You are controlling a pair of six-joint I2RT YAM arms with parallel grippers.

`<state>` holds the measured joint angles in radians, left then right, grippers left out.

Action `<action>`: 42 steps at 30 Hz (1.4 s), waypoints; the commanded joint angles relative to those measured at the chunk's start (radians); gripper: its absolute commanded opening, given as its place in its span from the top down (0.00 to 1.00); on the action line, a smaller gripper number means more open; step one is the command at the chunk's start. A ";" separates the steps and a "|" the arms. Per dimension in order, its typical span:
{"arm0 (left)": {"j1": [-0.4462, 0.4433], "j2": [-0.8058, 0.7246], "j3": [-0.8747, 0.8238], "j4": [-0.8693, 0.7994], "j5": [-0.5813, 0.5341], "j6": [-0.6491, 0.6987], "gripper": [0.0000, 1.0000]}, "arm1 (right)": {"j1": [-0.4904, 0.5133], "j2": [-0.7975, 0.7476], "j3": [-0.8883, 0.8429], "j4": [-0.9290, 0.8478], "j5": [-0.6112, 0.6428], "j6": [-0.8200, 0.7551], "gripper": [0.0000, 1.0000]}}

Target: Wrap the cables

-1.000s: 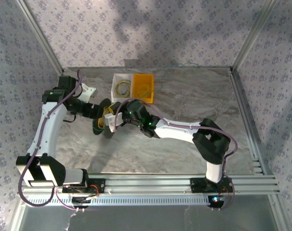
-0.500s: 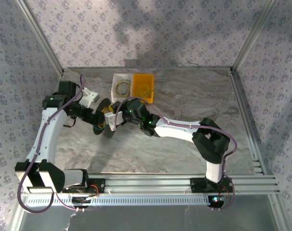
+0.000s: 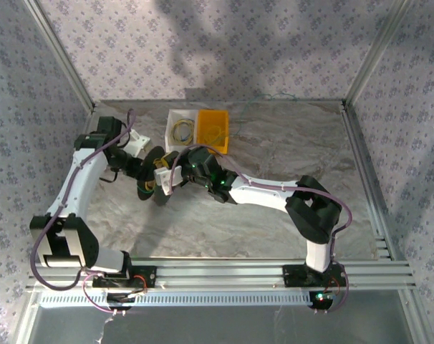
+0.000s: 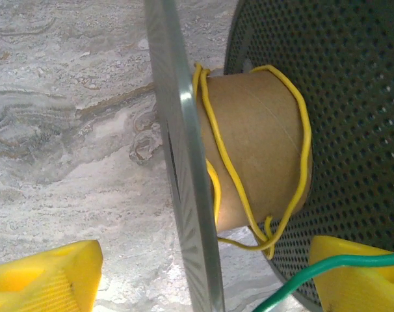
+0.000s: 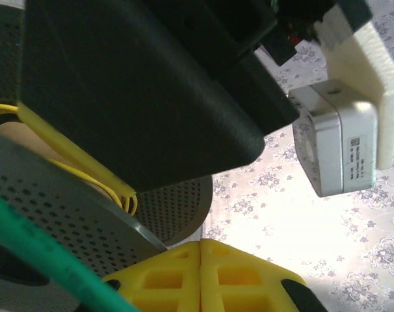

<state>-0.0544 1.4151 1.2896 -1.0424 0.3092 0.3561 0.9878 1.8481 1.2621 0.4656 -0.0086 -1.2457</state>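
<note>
A dark grey perforated spool [image 3: 150, 178] stands on edge at mid-table, its brown core [image 4: 255, 143] loosely wound with a yellow cable [image 4: 233, 172]. My left gripper [image 4: 203, 276] is open, and its yellow fingers [image 4: 47, 279] straddle the near flange without touching it. A green cable [image 4: 327, 268] crosses in front of its right finger. My right gripper [image 5: 201, 260] is shut just beside the spool, with the green cable [image 5: 34, 250] running past it. Whether that cable is pinched I cannot tell. Another yellowish cable loop [image 3: 182, 130] lies in a white tray.
The white tray [image 3: 170, 129] and an orange tray [image 3: 228, 132] stand side by side at the back, just beyond the spool. A thin teal strand [image 3: 263, 99] trails along the table's far edge. Metal frame rails border the table on both sides.
My left arm's elbow and shoulder links have swung back and to the right while its gripper stays at the spool. The right arm has not moved.
</note>
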 commanded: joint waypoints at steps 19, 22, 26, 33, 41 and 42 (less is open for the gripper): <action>-0.005 0.105 0.089 0.003 0.007 -0.025 0.77 | 0.021 0.002 -0.012 -0.013 0.020 0.003 1.00; -0.006 0.118 0.100 -0.002 -0.024 -0.044 1.00 | 0.028 -0.011 -0.025 -0.015 0.034 0.015 1.00; 0.001 0.130 0.132 -0.008 -0.060 -0.092 1.00 | 0.049 -0.060 -0.047 -0.074 0.058 0.076 1.00; 0.026 0.067 0.198 0.031 -0.031 -0.197 1.00 | 0.108 -0.225 -0.123 -0.314 0.083 0.305 1.00; 0.048 -0.113 0.271 0.145 0.114 -0.341 1.00 | 0.108 -0.333 -0.205 -0.580 0.045 0.587 1.00; 0.050 -0.128 0.284 0.153 0.119 -0.376 1.00 | 0.099 -0.336 -0.212 -0.588 0.029 0.612 1.00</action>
<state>-0.0277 1.3651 1.4826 -1.0431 0.3588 0.0689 1.0943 1.5368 1.0908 0.0338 0.0776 -0.7803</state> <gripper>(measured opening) 0.088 0.075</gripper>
